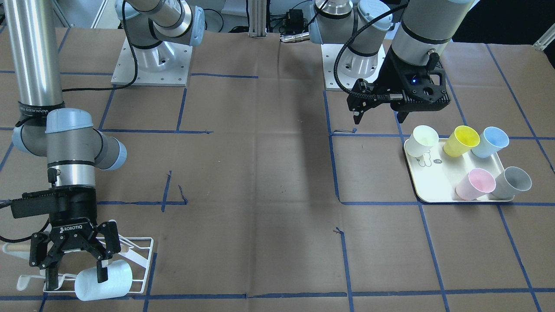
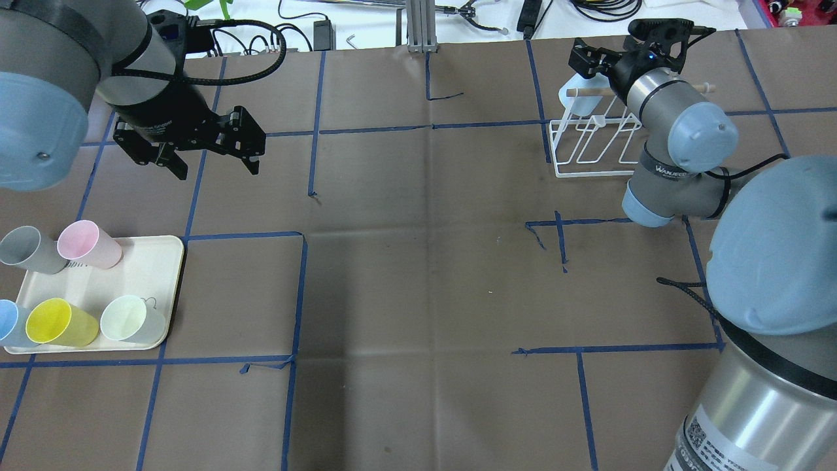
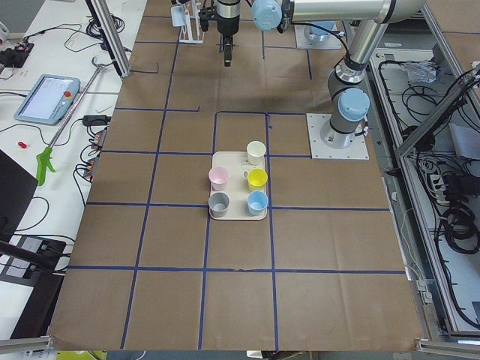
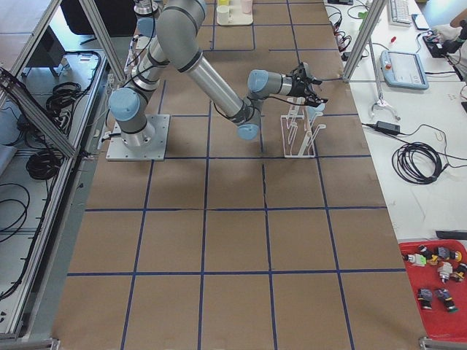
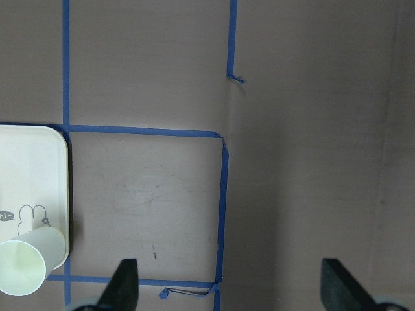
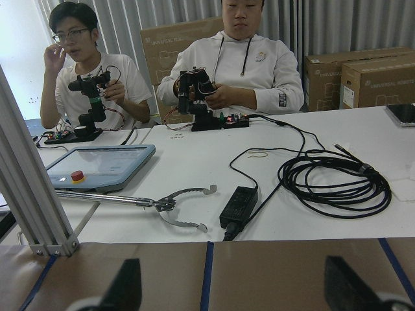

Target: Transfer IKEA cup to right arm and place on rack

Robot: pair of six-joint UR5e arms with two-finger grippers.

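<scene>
A pale, whitish-blue cup [image 1: 113, 281] lies on its side on the white wire rack [image 1: 141, 255] with the wooden dowel, at the table's far edge; both also show in the overhead view, the cup [image 2: 570, 98] and the rack [image 2: 588, 147]. My right gripper [image 1: 77, 279] hangs over the rack, open, with one finger in front of the cup. Its wrist view shows wide-apart fingertips [image 6: 126, 285] with nothing between them. My left gripper [image 1: 377, 113] is open and empty, hovering just behind the tray; its fingertips [image 5: 124, 285] are spread wide.
A cream tray [image 1: 435, 186] holds several cups: white [image 1: 422, 139], yellow [image 1: 461, 141], blue [image 1: 491, 142], pink [image 1: 476, 184], grey [image 1: 514, 182]. Blue tape lines cross the brown table. Operators sit beyond the far edge at a white table with cables [image 6: 324, 175].
</scene>
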